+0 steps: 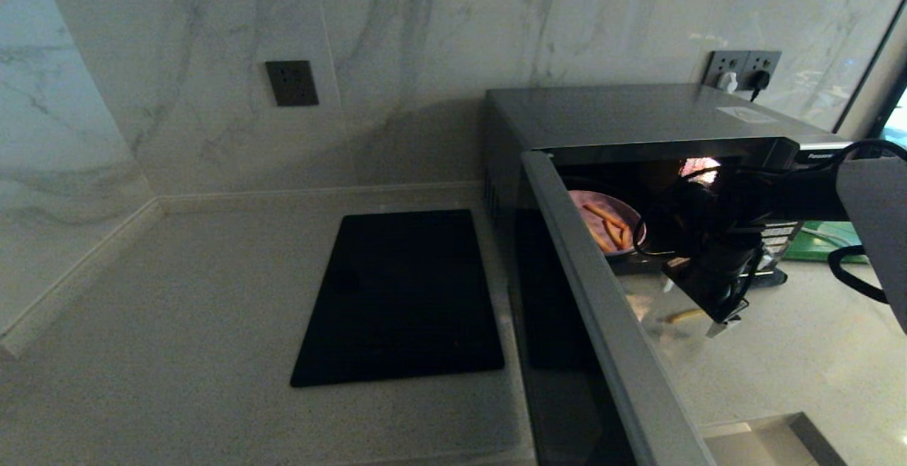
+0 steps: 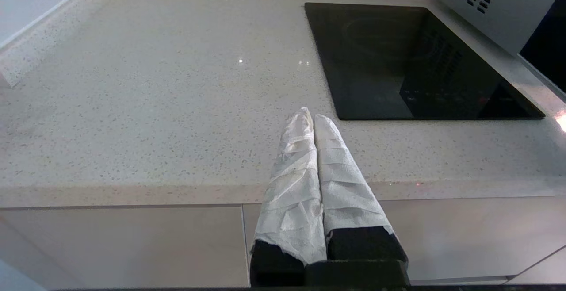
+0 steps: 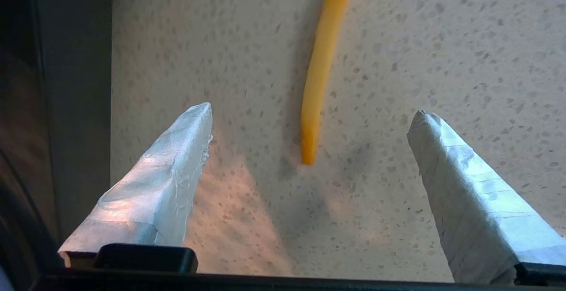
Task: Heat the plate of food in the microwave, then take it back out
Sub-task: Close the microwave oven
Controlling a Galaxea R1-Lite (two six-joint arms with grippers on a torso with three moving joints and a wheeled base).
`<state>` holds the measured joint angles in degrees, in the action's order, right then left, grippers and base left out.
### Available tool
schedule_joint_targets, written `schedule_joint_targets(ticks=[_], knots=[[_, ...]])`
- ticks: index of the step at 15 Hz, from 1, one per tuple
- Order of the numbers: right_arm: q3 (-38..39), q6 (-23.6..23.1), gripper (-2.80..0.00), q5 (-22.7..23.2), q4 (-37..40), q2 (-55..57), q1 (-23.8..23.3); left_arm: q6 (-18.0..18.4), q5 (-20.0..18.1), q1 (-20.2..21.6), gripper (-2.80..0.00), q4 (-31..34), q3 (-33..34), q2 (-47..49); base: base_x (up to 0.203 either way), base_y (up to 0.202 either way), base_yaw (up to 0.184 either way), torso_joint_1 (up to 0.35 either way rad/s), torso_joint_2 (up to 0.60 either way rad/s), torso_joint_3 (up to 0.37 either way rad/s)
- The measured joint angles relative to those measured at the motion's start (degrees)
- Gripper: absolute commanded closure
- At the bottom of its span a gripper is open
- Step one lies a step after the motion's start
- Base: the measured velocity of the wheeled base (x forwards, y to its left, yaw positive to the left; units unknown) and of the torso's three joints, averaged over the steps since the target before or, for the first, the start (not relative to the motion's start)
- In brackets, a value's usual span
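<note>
One fry (image 3: 319, 67) lay spilled on the counter (image 1: 177, 353) | plate of food (image 1: 606, 222) sat inside the open microwave (image 1: 638, 115); removal remained | right gripper (image 3: 309, 118) spread wide, empty, near the microwave's mouth | left gripper (image 2: 313, 120) pressed together, parked

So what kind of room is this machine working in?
Most likely a home kitchen: a microwave stands on a speckled stone countertop, a flat black cooktop lies beside it, and marble wall tiles carry sockets.

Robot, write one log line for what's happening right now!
microwave: door open | plate of food: inside | stray fry: on counter | right gripper: open above fry | left gripper: shut, parked
</note>
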<state>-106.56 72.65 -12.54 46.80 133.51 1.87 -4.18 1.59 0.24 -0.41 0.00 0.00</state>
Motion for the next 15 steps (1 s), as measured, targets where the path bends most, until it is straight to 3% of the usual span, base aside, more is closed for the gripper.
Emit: schedule_joint_targets(ticks=[15], knots=[[-0.3, 1.1, -2.8, 1.5, -2.4, 3.4, -3.1, 0.0, -0.1, 0.0, 0.0, 0.0, 0.0, 0.0, 0.0, 0.0, 0.0, 0.0, 0.0, 0.0]])
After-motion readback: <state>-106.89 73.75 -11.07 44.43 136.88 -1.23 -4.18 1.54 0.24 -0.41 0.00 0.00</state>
